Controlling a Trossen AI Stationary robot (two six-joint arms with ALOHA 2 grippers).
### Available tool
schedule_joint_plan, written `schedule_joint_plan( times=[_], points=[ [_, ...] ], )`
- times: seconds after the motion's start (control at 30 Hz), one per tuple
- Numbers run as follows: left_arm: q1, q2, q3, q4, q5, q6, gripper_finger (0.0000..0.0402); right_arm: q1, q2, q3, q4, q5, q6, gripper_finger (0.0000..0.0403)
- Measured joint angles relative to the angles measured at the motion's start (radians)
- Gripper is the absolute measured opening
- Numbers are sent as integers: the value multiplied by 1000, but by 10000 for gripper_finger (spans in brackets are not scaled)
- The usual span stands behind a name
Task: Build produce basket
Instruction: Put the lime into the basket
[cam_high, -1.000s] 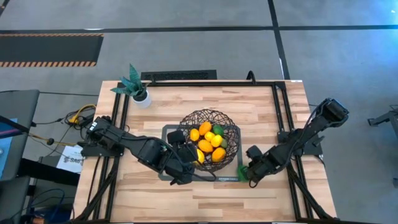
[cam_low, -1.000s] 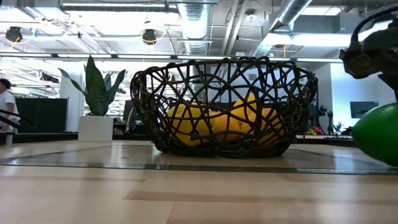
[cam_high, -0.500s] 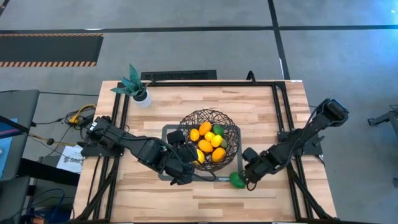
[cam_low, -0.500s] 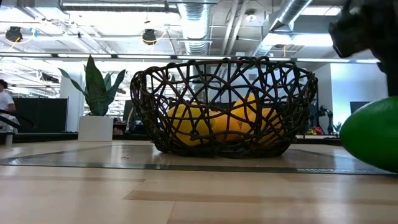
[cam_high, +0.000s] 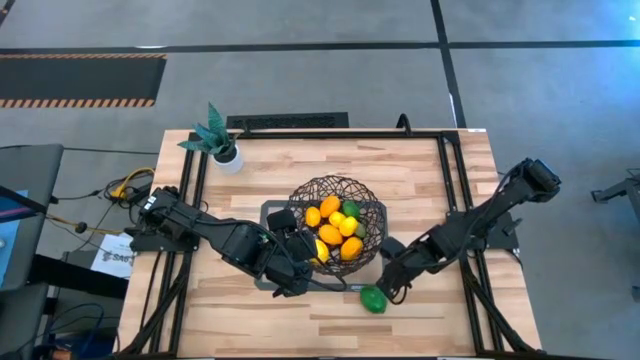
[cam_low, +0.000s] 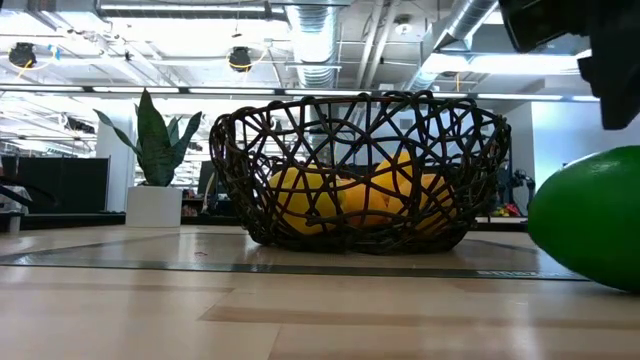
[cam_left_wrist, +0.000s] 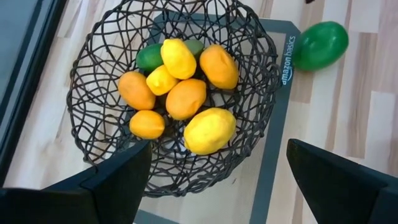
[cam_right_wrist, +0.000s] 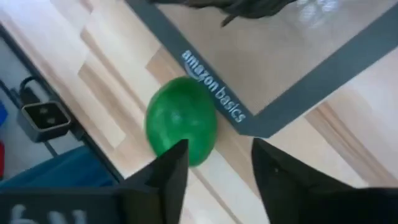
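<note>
The dark open-weave basket (cam_high: 335, 222) stands on the grey-framed mat (cam_high: 268, 212) and holds several orange and yellow fruits (cam_left_wrist: 186, 99) and two green ones (cam_left_wrist: 149, 56). It also shows in the low view (cam_low: 360, 170). A loose green fruit (cam_high: 373, 299) lies on the bare wood just off the mat's near right corner, and shows large in the low view (cam_low: 590, 215). My right gripper (cam_high: 390, 283) is open and hangs just above and behind this fruit (cam_right_wrist: 181, 121). My left gripper (cam_high: 300, 252) is open wide at the basket's left side, above its rim (cam_left_wrist: 106, 143).
A teal-leaved plant in a white pot (cam_high: 220, 142) stands at the table's far left corner. A black rail frame (cam_high: 445, 170) runs round the table top. Bare wood lies along the near edge (cam_high: 320, 325).
The green fruit has rolled off the mat's near right corner onto the wood, toward the table's near edge and a little left. My right gripper has gone left, toward the basket, following it.
</note>
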Motion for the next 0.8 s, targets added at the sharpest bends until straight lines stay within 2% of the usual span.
schedule_joint_plan(
  times=[0.13,0.27,0.8],
  points=[
    [0,0,0,-1,0,0,359,7,1,8,31,-3,22,237],
    [0,0,0,-1,0,-6,359,24,1,11,96,-2,31,266],
    [0,0,0,9,0,-12,359,38,1,11,18,1,-27,271]
  ],
)
